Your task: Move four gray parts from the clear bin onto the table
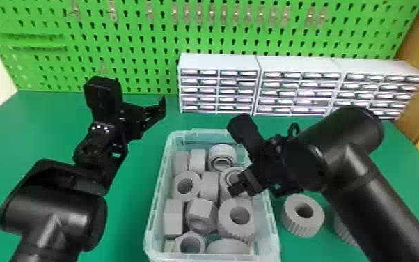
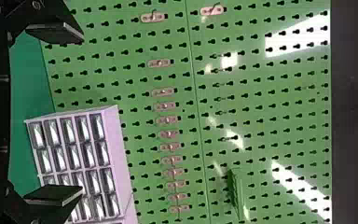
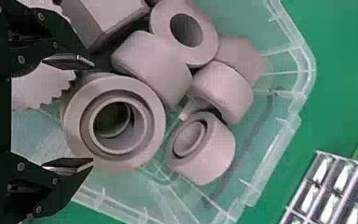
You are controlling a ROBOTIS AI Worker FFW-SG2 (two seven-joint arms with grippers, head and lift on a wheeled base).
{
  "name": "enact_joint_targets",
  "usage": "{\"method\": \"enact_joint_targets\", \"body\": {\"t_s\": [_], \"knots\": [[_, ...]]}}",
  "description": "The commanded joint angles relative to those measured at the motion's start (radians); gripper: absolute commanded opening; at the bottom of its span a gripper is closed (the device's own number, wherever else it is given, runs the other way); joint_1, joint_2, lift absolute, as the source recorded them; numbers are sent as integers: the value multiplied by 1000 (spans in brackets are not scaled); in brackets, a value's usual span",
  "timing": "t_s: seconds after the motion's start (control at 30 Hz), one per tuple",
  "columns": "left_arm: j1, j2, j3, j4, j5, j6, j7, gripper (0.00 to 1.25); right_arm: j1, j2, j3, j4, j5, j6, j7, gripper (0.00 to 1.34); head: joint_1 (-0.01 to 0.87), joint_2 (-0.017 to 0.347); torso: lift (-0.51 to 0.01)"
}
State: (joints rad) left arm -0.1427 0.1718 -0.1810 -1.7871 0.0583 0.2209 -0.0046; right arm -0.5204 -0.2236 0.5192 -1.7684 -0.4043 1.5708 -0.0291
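Presently, right end effector (image 1: 242,184) is partly open over a ringed gray part (image 3: 156,122), bore facing up, inside the clear bin (image 1: 157,195); bin's long axis runs toward the pegboard (image 1: 132,33). Left end effector (image 1: 155,113): wide.

The clear bin (image 1: 155,205) looks like translucent plastic, smooth with a slight gloss. Inside it, the gray parts (image 1: 173,216) look like matt plastic, mostly smooth; the gear (image 1: 292,216) just right of it has a ridged edge. Beneath it, the worktop (image 1: 132,216) is smooth. Behind it, the pegboard (image 1: 142,54) shines in patches; the drawers (image 1: 199,91) have glossy fronts.
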Motion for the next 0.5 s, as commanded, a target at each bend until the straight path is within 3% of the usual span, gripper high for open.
{"method": "enact_joint_targets", "body": {"t_s": [0.0,0.2,0.27,0.47], "knots": [[0,0,0,0,-2,0,0,1108,-7,1,18,26,-5,1,2,822,686,26,-50],[3,0,2,0,-2,0,0,1111,-10,-8,42,47,5,-84,61,815,686,26,-50],[3,0,2,0,-2,0,0,1111,-12,-3,47,49,45,-97,95,816,686,26,-50],[3,0,2,0,-2,0,0,1111,-13,21,76,81,298,-163,345,822,686,26,-50]]}}
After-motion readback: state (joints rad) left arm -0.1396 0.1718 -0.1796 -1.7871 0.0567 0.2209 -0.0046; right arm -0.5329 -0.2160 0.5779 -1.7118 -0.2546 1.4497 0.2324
